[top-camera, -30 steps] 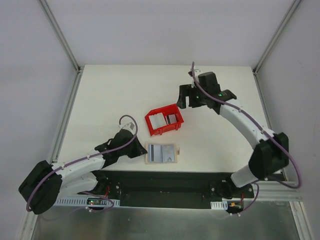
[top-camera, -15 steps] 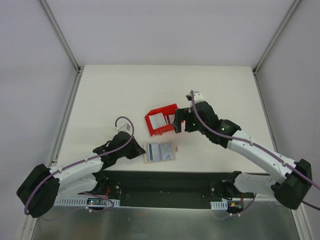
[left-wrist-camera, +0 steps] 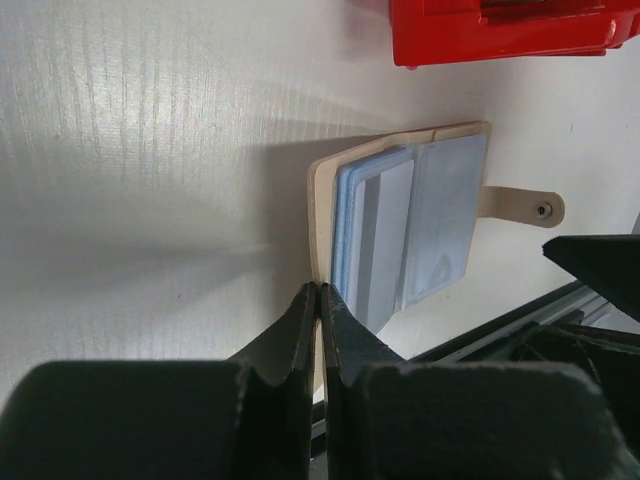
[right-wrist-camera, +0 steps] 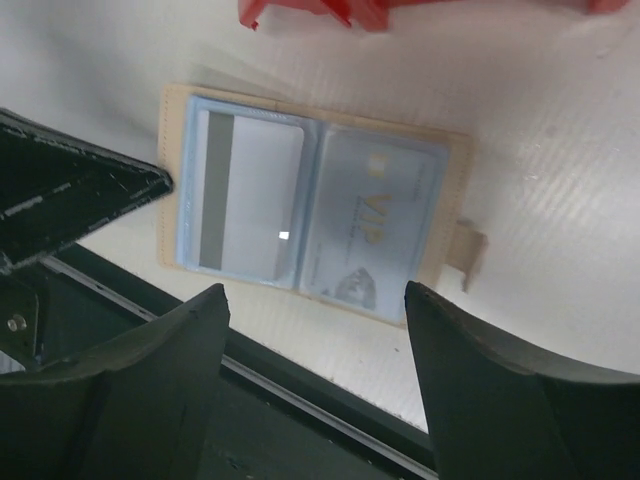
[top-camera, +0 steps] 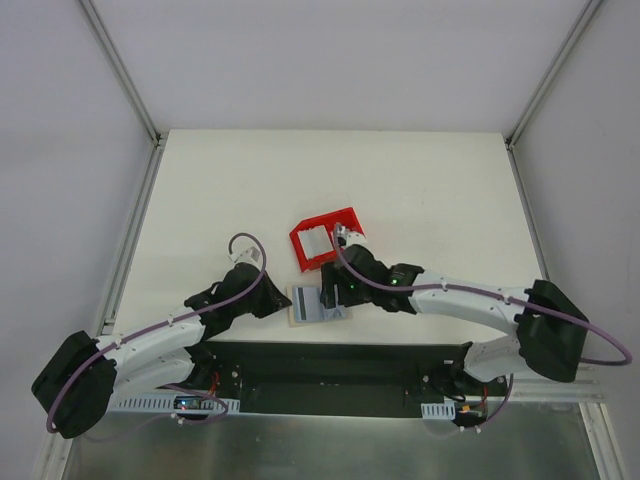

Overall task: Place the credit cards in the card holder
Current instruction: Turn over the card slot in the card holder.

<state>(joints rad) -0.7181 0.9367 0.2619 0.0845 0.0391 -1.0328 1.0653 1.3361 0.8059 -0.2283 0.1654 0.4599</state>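
White tabletop (top-camera: 250,180), matte. Red bin (top-camera: 300,245) sitting roughly mid-table, turned a bit askew. Tan card holder (right-wrist-camera: 458,190) lying open and flat just nearer than the bin, right by the near edge.

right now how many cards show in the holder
2: a striped card in the holder's left half, a VIP card in its right half, by the strap. Others may hide underneath.

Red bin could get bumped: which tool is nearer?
Right. The right tool hangs over the card holder beside the red bin; the left tool sits farther, at the holder's left edge.
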